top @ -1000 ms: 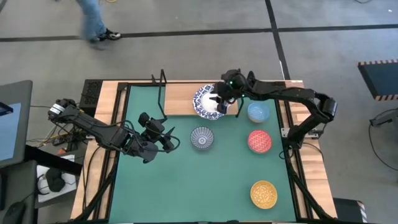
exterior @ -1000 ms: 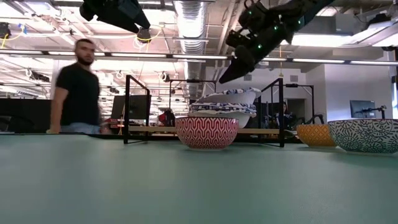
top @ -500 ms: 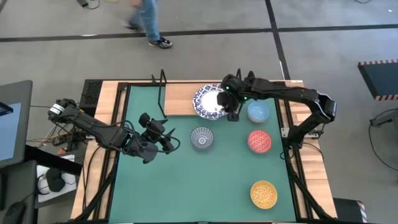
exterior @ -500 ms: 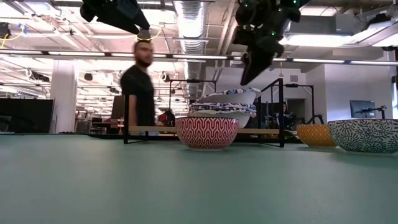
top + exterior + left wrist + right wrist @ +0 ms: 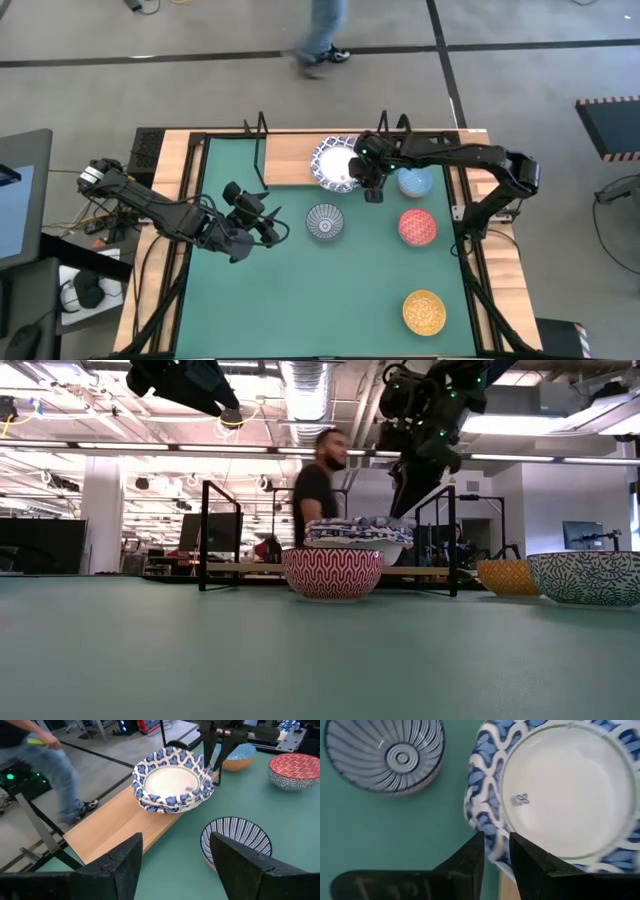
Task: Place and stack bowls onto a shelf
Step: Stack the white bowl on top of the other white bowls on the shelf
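Green mat (image 5: pixel 330 290) lies mostly bare; my right pincer (image 5: pixel 373 190), nearly clenched yet empty, hovers beside the stacked bowls (image 5: pixel 335 163) on the shelf (image 5: pixel 285 160); left pincer (image 5: pixel 268 222) released.

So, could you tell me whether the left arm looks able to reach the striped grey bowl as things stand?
Probably yes: the left pincer hangs open right beside the striped grey bowl, with only bare green mat between them.

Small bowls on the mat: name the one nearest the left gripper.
The grey-blue striped bowl, just right of the left gripper; the light blue, red and yellow bowls sit farther right.
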### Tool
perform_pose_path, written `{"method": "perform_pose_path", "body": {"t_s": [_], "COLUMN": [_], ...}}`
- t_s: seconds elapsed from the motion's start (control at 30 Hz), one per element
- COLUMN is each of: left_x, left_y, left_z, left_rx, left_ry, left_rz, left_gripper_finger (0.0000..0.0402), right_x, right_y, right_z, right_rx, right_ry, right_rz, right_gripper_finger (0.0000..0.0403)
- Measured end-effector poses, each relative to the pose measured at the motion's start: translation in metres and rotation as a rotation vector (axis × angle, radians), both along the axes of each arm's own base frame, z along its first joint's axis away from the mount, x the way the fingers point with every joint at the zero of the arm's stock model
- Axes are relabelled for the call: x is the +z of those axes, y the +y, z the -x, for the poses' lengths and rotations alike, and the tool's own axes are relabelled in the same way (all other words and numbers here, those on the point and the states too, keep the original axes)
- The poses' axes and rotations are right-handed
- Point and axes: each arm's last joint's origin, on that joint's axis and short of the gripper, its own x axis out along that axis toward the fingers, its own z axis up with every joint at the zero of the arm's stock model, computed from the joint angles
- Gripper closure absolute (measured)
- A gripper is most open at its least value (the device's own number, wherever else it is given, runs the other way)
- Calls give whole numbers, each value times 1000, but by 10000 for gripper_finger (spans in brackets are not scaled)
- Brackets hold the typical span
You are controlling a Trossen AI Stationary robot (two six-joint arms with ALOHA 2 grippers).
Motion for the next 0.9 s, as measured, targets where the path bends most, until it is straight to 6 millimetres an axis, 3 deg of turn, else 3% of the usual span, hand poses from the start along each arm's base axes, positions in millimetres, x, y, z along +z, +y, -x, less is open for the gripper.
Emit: {"method": "perform_pose_path", "body": {"t_s": [0.2,0.5,0.73,0.9], "left_x": [0,0,-11,-12], "left_y": [0,0,3,11], "left_z": [0,0,-12,-22], "left_rx": [3,4,16,-18], "left_ry": [-2,1,37,59], "left_rz": [-2,-6,-3,17], "left_gripper_finger": [184,184,184,184], "right_x": [-2,10,2,-21], "right_y": [-5,-17,-24,-34], "right_z": [-9,-16,-29,-32], "right_rx": [-7,-109,-146,-88], "right_ry": [-143,-299,-371,-299], "right_rz": [56,91,81,30], "right_gripper_finger": [301,301,301,301]}}
